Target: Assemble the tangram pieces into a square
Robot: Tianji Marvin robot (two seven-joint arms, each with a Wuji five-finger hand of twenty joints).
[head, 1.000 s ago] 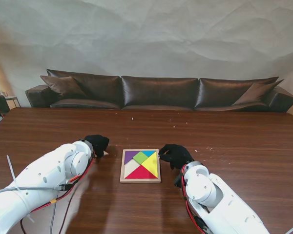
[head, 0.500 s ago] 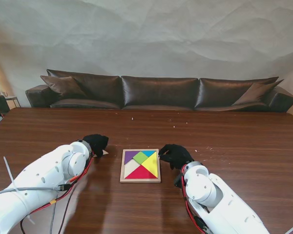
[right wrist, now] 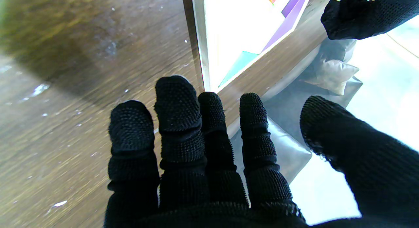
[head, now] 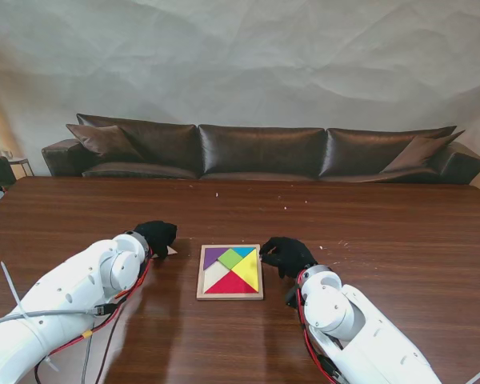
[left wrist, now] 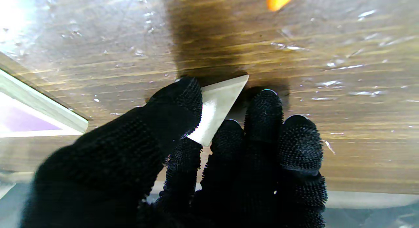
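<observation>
Tray (head: 230, 297) mid-frame holds five coloured pieces; left hand (head: 158, 235) pinches pale triangle (left wrist: 217, 107); right hand (head: 286, 254) released, fingers spread.

the left hand (head: 158, 237) was held almost still over the last second, and the left forearm (head: 80, 290) was shifted only slightly. the pale triangle piece (left wrist: 217, 105) pinched between its thumb and fingers was held almost still too. its tip was shown just beside the hand's right edge.
</observation>
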